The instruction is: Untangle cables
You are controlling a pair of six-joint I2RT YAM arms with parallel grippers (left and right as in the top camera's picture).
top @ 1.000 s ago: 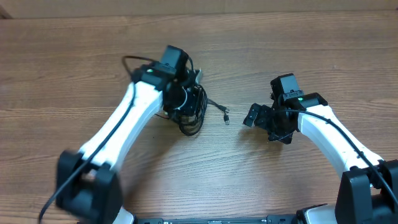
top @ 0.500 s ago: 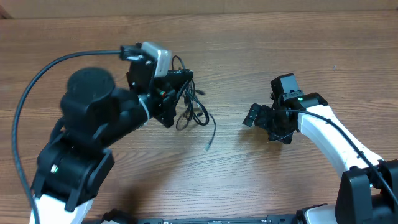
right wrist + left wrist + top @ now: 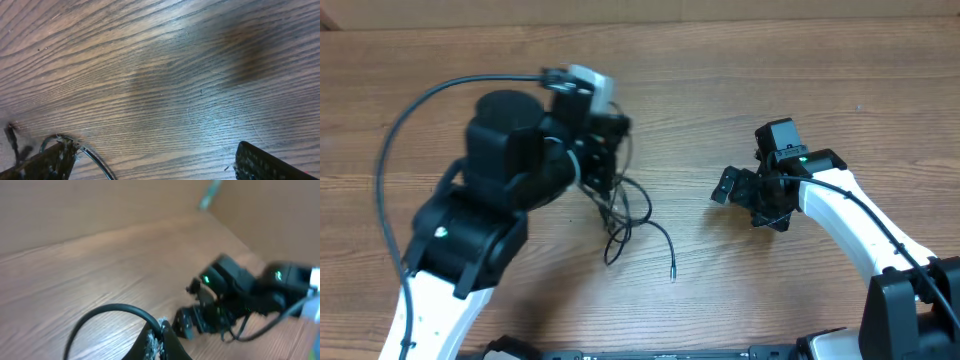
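Black cables are the whole story on the left side right now. My left tool is clamped fully shut on the top of the tangle and holds it up off the table, so the loops hang under it and only the lowest bits reach the wood. One loose strand trails out toward the middle and ends in a small plug lying flat on its own. The left wrist view is blurry, but I can make out a black loop arching up from beside the fingertip, which looks like a pinch on a thin cord.

Over on the right, my right tool sits low over bare wood, well apart from the bundle. Its jaws are spread as wide as they go with nothing in them. The right wrist view shows its fingers down in the bottom corners with mostly wood grain between them.

My read is that we're in the lift-and-shake-out step, with one cord partly free and the rest bunched under the left tool. The next move probably needs the right tool to come across to that plug, close on the strand near it, and pull gently away while the left one holds. Gotta go slow, because a thin cord can slip the jaws or cinch the knot tighter.
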